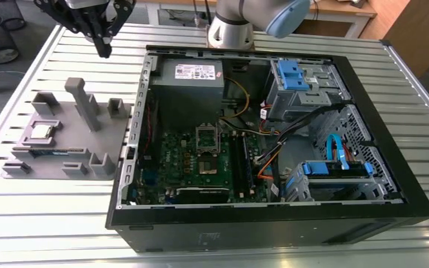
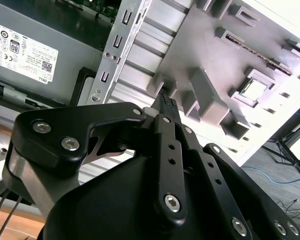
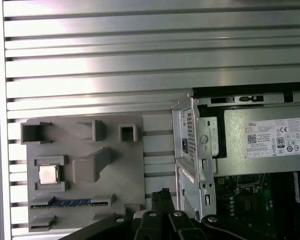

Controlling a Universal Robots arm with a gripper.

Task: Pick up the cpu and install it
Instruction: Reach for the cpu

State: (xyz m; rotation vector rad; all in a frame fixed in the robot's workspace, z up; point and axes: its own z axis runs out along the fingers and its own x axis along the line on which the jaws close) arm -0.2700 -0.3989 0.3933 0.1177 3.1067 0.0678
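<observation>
**Gripper (image 1: 104, 50) closed and empty, cpu (image 1: 43, 131) not yet picked**

The gripper is seen in the upper left of the exterior view, high over the slatted table (image 1: 51, 223). Its fingers are pressed together and nothing is held between them. The cpu is lying flat in a square pocket of the grey holder (image 1: 80, 162), at the left of the same view. It is well apart from the gripper and lower in the frame. A memory stick (image 1: 51, 152) is lodged in a slot just beside that pocket, and a tall post (image 1: 84, 103) stands near it. The open case (image 1: 274, 223) fills the middle of the frame, with the socket (image 1: 207, 139) on the board inside it.

The step in hand is judged to be the approach to the chip, so the task is hardly begun. To do this step well, the fingers should be parted wider than the chip before any descent is made. The gripper should be centred over the pocket and kept clear of the post. The chip is thin and sits low between the pocket walls. It is best taken by two opposite edges and held level, so that it is not tilted or jammed. The memory stick should not be touched.
</observation>
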